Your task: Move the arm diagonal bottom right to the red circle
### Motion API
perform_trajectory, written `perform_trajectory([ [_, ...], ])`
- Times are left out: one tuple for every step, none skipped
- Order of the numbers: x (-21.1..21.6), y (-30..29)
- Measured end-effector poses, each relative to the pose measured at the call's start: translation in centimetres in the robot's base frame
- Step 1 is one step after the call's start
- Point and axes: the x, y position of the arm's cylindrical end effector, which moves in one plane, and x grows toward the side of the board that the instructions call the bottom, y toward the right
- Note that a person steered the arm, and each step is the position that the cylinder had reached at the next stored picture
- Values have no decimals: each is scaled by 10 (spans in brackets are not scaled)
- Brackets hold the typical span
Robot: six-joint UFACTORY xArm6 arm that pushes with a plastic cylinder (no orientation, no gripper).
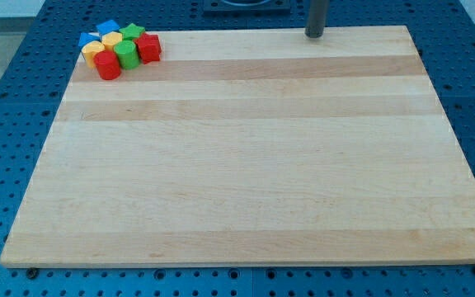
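On the pale wooden worktop (246, 165), the red circular block (109, 67) stands upright at the bottom-left of a tight cluster in the view's top-left corner, touching a green cylinder (125, 54) and yellow block (95, 51). My tip (314, 35) rests at the top edge, well apart to the right. No claw shows.
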Motion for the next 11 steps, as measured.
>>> perform_trajectory([
  [-7,-24],
  [-7,-46],
  [-8,-77],
  [-8,-105],
  [-8,-127],
  [-8,-144],
  [5,-150],
  [50,-150],
  [126,-178],
  [186,-239],
  [201,-317],
])
